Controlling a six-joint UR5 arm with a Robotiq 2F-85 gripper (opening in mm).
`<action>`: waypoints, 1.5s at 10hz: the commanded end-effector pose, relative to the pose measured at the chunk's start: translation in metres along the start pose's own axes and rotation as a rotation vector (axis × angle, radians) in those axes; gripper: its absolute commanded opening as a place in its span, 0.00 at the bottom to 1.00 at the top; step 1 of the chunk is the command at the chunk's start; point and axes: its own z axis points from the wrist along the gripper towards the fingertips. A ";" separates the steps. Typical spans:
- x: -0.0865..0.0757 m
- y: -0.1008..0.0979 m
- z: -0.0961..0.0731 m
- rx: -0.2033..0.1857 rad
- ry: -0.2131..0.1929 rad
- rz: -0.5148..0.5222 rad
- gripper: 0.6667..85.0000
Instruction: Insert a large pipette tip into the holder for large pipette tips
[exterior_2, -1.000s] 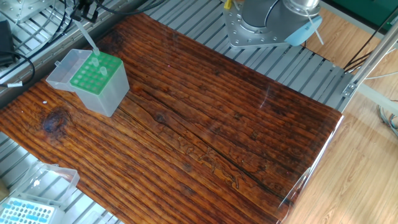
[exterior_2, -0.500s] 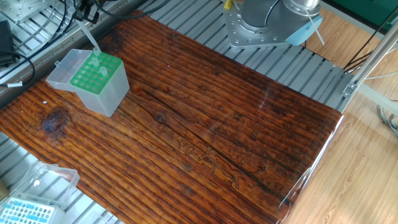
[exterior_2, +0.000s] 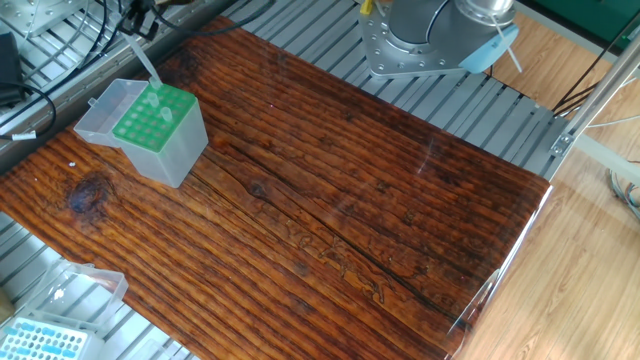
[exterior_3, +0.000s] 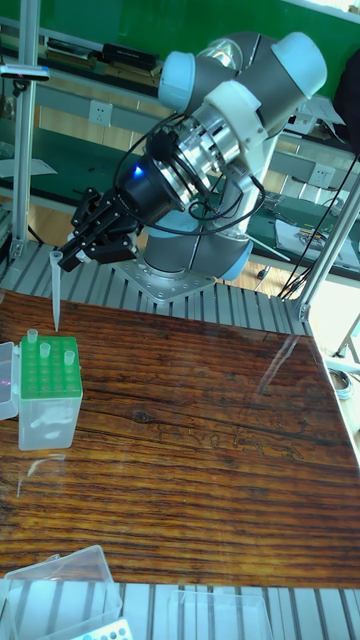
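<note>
The bench (exterior_3: 200, 440) is bare except for the tip holder. The holder (exterior_3: 48, 395) stands just below the fingers (exterior_3: 68, 255), lid open, a few tips already seated. The fingers grip the tip (exterior_3: 55, 290) by its wide end, point down, hanging above the green plate, apparently not yet in a hole. This is the carry-and-align step; next comes lining up over a free hole and lowering straight. The seated tips (exterior_3: 68, 352) crowd the descent.
</note>
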 end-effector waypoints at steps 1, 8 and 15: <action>-0.006 0.000 0.003 -0.005 -0.004 0.027 0.00; -0.014 0.005 0.010 -0.002 -0.001 0.083 0.00; -0.020 0.012 0.014 -0.006 -0.003 0.115 0.00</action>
